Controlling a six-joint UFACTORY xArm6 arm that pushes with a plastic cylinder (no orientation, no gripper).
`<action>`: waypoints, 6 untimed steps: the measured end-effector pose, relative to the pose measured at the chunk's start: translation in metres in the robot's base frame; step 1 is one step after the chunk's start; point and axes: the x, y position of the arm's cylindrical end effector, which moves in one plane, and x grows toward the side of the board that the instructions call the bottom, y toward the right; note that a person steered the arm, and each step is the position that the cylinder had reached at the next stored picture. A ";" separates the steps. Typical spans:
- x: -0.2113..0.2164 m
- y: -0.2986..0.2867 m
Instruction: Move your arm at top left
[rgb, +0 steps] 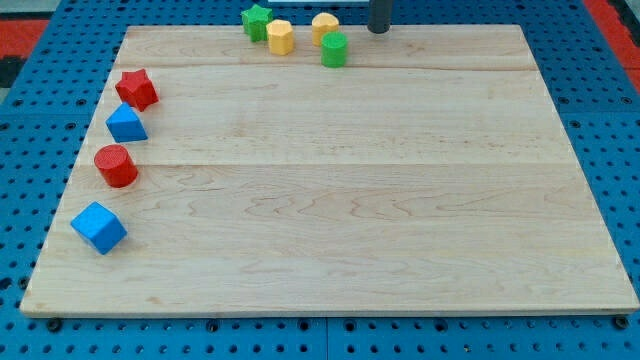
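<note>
My tip (379, 30) is at the top edge of the wooden board (330, 200), right of centre, a little to the right of the top cluster of blocks. That cluster holds a green star block (256, 21), a yellow hexagonal block (280, 37), a yellow rounded block (325, 27) and a green cylinder (334, 49). Down the board's left edge lie a red star block (136, 89), a blue block (126, 124), a red cylinder (116, 166) and a blue cube (98, 228). The tip touches no block.
The board lies on a blue pegboard table (40, 150). A red patch (30, 30) shows at the view's top left corner and another at the top right.
</note>
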 end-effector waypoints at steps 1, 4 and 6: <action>0.000 -0.002; 0.041 -0.111; 0.104 -0.215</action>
